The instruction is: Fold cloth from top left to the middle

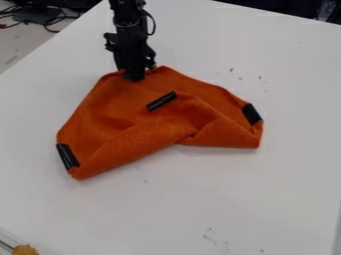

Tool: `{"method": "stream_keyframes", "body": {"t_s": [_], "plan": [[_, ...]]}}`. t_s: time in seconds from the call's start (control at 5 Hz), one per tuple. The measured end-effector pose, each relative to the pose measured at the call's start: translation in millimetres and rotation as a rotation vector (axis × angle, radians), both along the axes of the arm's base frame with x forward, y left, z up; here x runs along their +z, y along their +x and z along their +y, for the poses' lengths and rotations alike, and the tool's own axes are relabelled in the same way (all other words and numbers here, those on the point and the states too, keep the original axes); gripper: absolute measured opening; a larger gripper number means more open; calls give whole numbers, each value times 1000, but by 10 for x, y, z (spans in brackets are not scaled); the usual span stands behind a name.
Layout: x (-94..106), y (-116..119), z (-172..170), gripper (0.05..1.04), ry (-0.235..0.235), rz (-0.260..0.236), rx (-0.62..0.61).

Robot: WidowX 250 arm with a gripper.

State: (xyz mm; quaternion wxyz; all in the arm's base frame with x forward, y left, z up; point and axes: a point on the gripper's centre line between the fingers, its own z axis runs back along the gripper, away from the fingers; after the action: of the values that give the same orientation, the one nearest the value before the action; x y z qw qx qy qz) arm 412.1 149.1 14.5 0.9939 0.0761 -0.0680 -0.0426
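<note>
Wht tbl, edges well beyond cloth

Desk: white, smooth, spanning most of the view, its left edge running at a slant up toward the top.
Marks: small dark specks at upper right; faint scuffs just below the middle and near the bottom, right of centre.
Floor: pale grey, beyond the desk's left edge.
Cables: thin, black, looped at top left, with a red one at the view's edge.
Black item: among the cables, too unclear to name.
Lump: yellow-brown, in the bottom left corner, cut by the view's edge.
Backdrop: dark shapes past the desk's far edge, top right.
</note>
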Motion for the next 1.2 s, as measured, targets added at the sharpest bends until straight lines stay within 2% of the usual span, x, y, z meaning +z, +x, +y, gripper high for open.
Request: {"method": "stream_keyframes", "body": {"t_s": [0.4, 0.6, 0.8, 1.0, 1.2], "plan": [[114, 92, -187, 114, 68, 30, -79], [373, 94, -511, 82, 88, -10, -108], [398, -144, -778, 81, 63, -3, -69], [485, -439, -895, 81, 39, -18, 18], [476, -693, -1037, 81, -1, -15, 61]]}}
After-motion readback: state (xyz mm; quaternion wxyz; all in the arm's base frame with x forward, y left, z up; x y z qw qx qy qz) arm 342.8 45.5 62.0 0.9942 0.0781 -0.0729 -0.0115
